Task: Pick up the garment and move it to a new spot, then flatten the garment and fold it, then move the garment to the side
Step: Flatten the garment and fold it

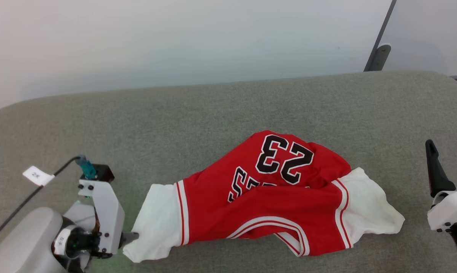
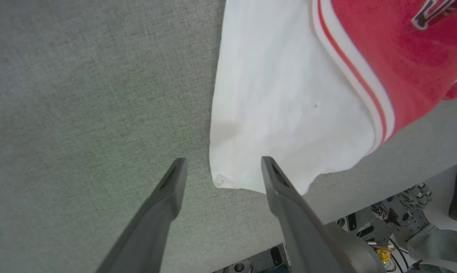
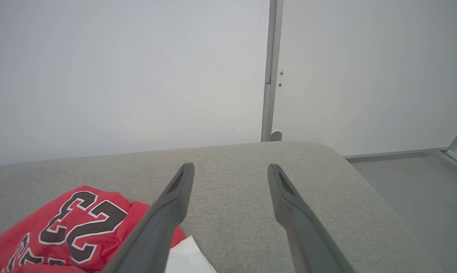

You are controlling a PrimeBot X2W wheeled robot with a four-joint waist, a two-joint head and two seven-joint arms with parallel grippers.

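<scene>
The left gripper (image 2: 223,161) stood spread wide, its fingers (image 2: 169,189) either side of a white sleeve corner of the garment (image 1: 281,204). The right gripper (image 3: 231,167), likewise released, sat apart from the cloth, which lay crumpled on the grey cushion (image 1: 213,113).

Left gripper (image 2: 221,163): fingers spread apart, wrist turned so that they point mostly down. Right gripper (image 1: 446,149): fingers likewise spread, pointing forward, held at the robot's far right.
</scene>
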